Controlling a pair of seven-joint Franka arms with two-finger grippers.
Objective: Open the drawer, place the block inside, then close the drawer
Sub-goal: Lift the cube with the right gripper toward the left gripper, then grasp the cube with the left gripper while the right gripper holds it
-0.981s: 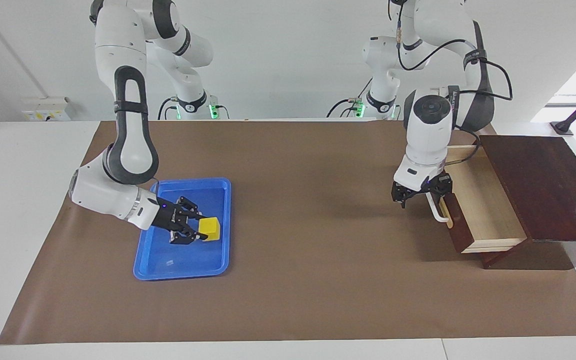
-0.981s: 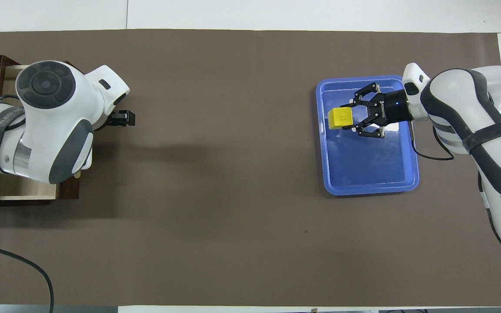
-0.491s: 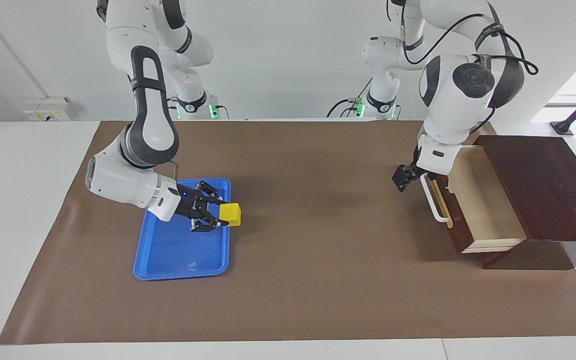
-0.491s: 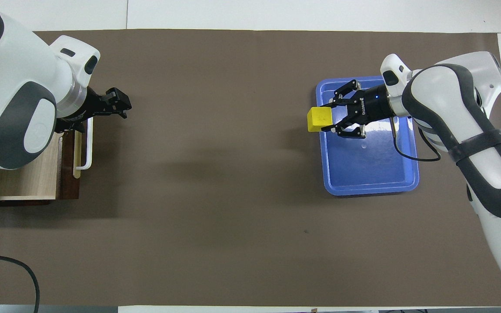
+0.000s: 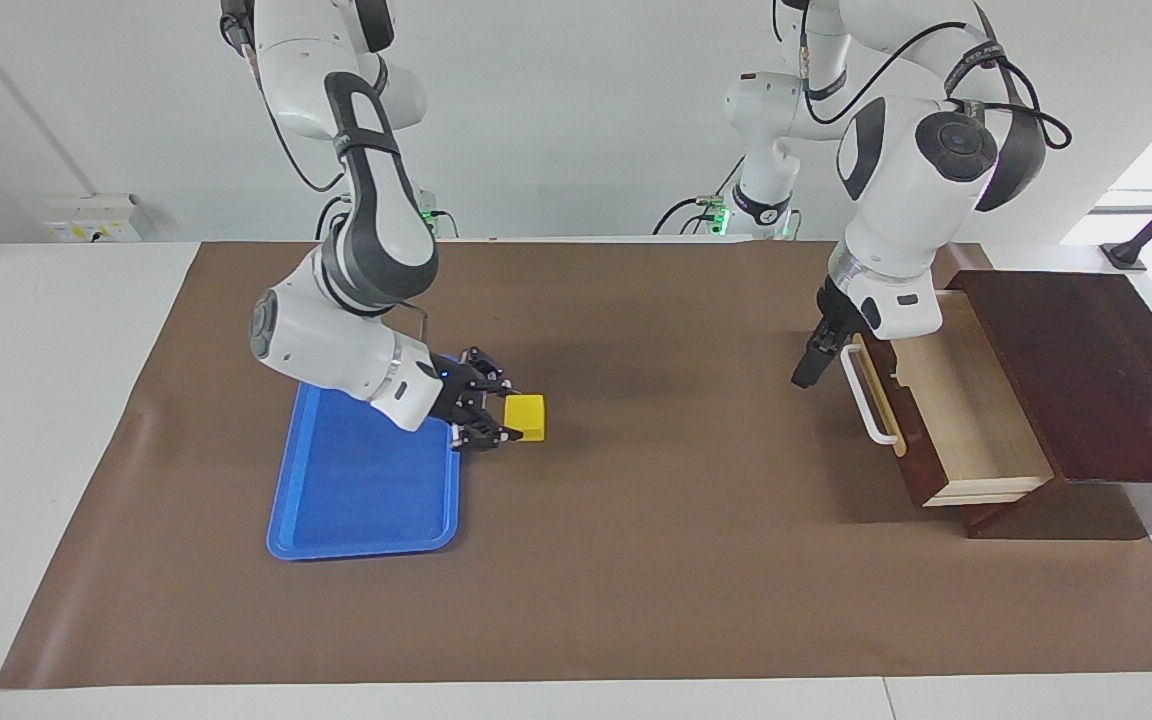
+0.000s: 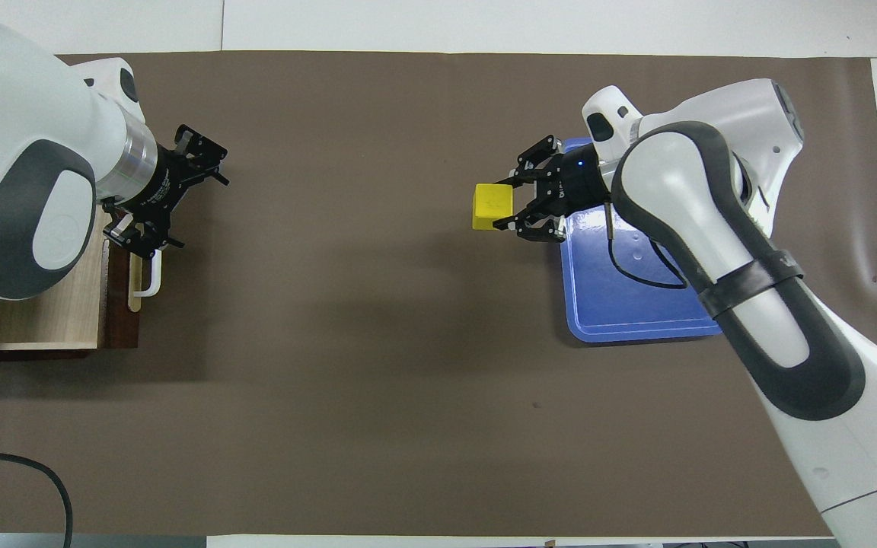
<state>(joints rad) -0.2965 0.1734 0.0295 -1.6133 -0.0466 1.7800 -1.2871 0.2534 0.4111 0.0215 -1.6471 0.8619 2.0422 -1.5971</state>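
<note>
The yellow block (image 5: 525, 417) is held in my shut right gripper (image 5: 506, 420), in the air over the brown mat just off the edge of the blue tray (image 5: 361, 485). In the overhead view the block (image 6: 492, 207) sits at the tips of the right gripper (image 6: 513, 207). The drawer (image 5: 966, 410) stands pulled out of its dark wooden box (image 5: 1086, 360) and shows a pale, empty interior. My left gripper (image 5: 803, 373) hangs beside the white handle (image 5: 862, 398), apart from it. In the overhead view the left gripper (image 6: 195, 204) has its fingers spread.
The blue tray (image 6: 636, 297) lies empty at the right arm's end of the brown mat (image 6: 377, 365). The open drawer (image 6: 43, 320) and its handle (image 6: 151, 274) are at the left arm's end. A black cable (image 6: 27, 464) lies near the mat's corner.
My right gripper lifted the block out of the tray and carried it toward the left arm's end. My left gripper moved off the handle, turned, and its fingers stayed spread.
</note>
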